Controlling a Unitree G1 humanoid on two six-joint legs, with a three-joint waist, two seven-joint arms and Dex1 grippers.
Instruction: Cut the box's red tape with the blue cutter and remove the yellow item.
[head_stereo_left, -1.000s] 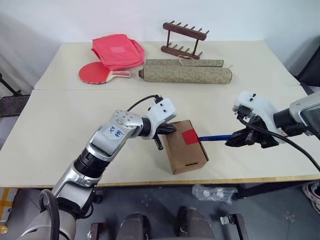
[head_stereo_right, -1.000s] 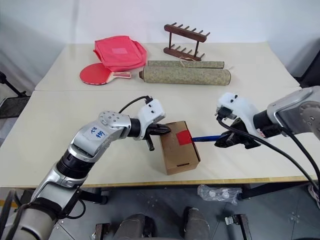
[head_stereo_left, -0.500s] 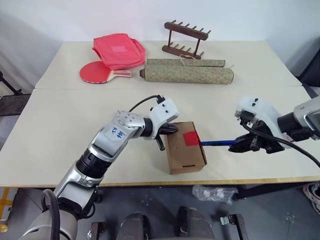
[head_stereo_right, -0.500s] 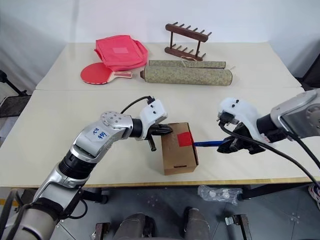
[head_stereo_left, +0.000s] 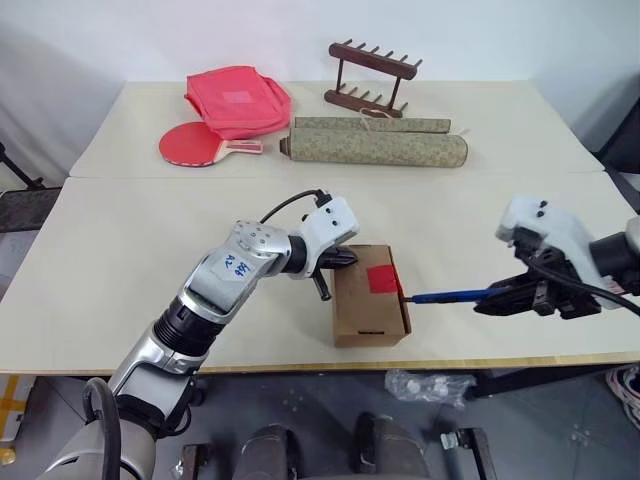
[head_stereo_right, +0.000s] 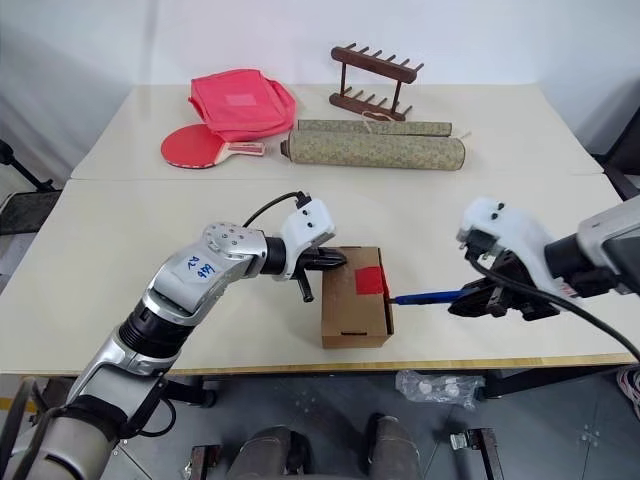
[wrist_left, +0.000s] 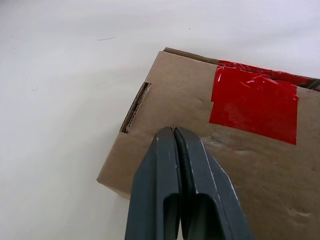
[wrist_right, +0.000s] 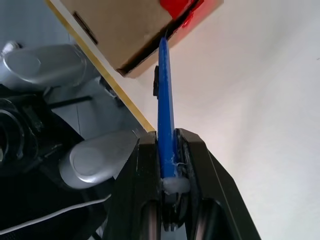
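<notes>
The brown box (head_stereo_left: 368, 312) lies near the table's front edge, with the red tape (head_stereo_left: 383, 279) on its top at the right side. My left gripper (wrist_left: 174, 131) is shut and empty, its tips pressed on the box's top by the left edge. My right gripper (head_stereo_left: 512, 299) is to the right of the box, shut on the blue cutter (head_stereo_left: 450, 296). The cutter (wrist_right: 165, 95) lies level, and its tip meets the box's right side just below the tape (wrist_right: 181, 9). The yellow item is hidden.
On the far table lie a red pouch (head_stereo_left: 237, 100), a red paddle (head_stereo_left: 192, 146), a rolled mat (head_stereo_left: 375, 148) and a wooden rack (head_stereo_left: 370, 76). The table's front edge (head_stereo_left: 300, 365) runs just below the box.
My right gripper has drawn back to the right with the cutter, whose tip stays at the box's right side. The box has swung round to sit squarer to the table edge. My left gripper has stayed put.
</notes>
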